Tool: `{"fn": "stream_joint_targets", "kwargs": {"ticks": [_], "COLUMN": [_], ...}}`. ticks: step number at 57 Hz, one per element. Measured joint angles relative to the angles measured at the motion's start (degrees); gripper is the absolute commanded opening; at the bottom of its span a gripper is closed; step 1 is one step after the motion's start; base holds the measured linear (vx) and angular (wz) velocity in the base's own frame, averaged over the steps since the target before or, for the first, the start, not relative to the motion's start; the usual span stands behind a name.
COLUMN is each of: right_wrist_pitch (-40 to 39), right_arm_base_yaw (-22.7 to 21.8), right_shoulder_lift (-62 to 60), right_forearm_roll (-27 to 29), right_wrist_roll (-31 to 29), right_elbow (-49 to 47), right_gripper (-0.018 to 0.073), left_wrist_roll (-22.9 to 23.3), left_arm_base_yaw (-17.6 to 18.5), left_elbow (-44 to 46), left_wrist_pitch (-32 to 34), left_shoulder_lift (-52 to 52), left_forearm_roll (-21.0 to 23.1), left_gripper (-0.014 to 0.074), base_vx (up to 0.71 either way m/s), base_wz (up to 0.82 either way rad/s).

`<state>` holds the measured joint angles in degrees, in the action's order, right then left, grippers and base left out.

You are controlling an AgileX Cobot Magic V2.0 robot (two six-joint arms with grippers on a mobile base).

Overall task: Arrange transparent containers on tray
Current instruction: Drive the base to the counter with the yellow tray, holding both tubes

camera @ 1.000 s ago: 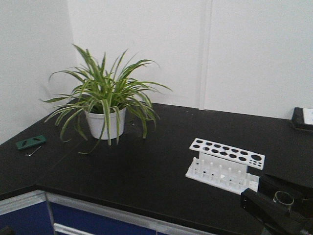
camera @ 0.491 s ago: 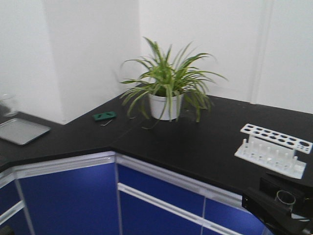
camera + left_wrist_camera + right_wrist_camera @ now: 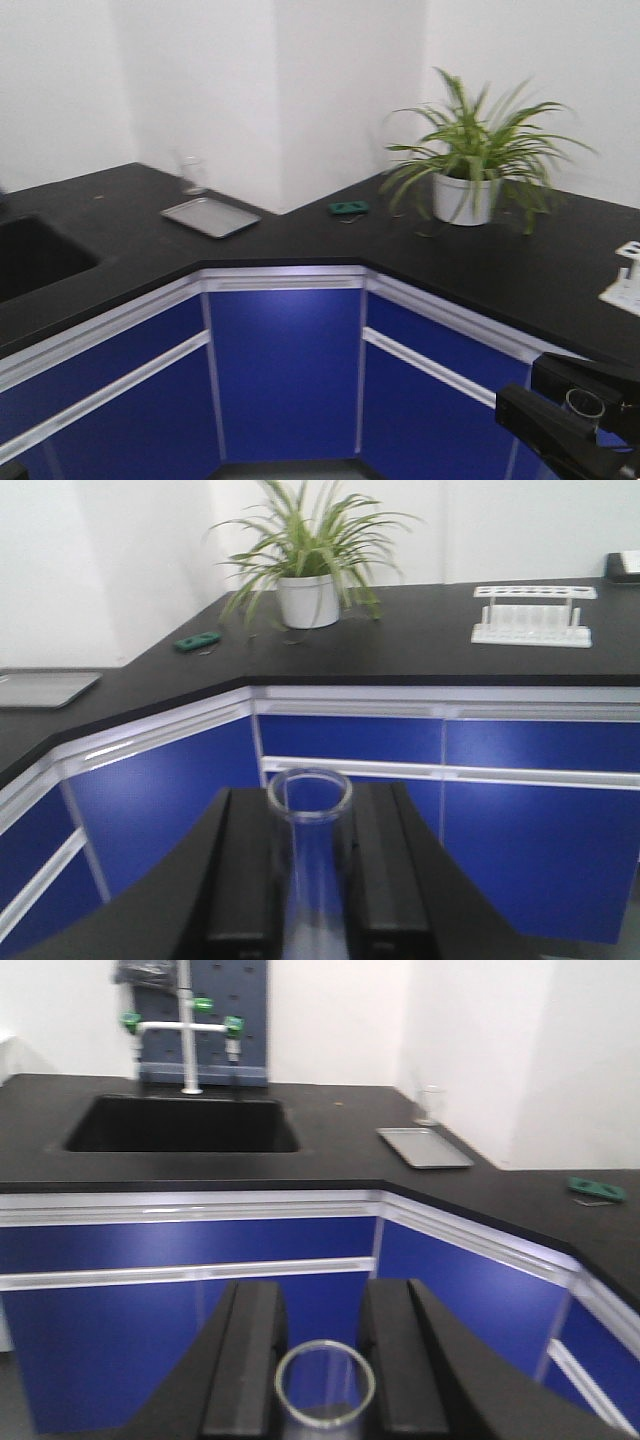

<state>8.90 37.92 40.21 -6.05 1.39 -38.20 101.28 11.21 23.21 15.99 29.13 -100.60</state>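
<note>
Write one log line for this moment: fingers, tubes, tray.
left fingers: shut on tube | right fingers: shut on second tube | tray: bare, on counter

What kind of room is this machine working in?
Most likely a laboratory: a black worktop over blue cabinets, a deep sink with a green-knobbed tap, a white tube rack, and a glass tube in the left end effector, another glass tube in the right end effector.

The left gripper and right gripper have matte black, slab-like jaws.
</note>
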Motion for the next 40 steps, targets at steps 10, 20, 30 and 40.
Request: {"fn": "stream_joint_targets", "kwargs": {"ticks": [10, 20, 30, 40], "right_wrist_pitch": [0.0, 0.0, 0.0, -0.1], "right_arm_base_yaw": [0.0, 0.0, 0.0, 0.0], "right_shoulder_lift": [0.0, 0.0, 0.0, 0.0], "right_forearm_roll": [0.0, 0.0, 0.0, 0.0], "right_wrist_roll": [0.0, 0.0, 0.0, 0.0], "right_elbow": [0.0, 0.0, 0.0, 0.0], "right_gripper": [-0.0011, -0.0011, -0.0011, -0.0011], "left_wrist_roll": [0.0, 0.0, 0.0, 0.0], "left_arm_base_yaw": [0.0, 0.0, 0.0, 0.0], "left_elbow": [0.0, 0.0, 0.0, 0.0], "left_wrist_pitch": [0.0, 0.0, 0.0, 0.0], "left_shoulder_lift": [0.0, 0.0, 0.0, 0.0], "left_forearm_roll": [0.0, 0.0, 0.0, 0.0], "left_gripper": [-0.0001, -0.0001, -0.0001, -0.0001], "base_vx": [-0.29, -0.27, -0.23, -0.19], "base_wz": [0.59, 0.56, 0.49, 0.43]}}
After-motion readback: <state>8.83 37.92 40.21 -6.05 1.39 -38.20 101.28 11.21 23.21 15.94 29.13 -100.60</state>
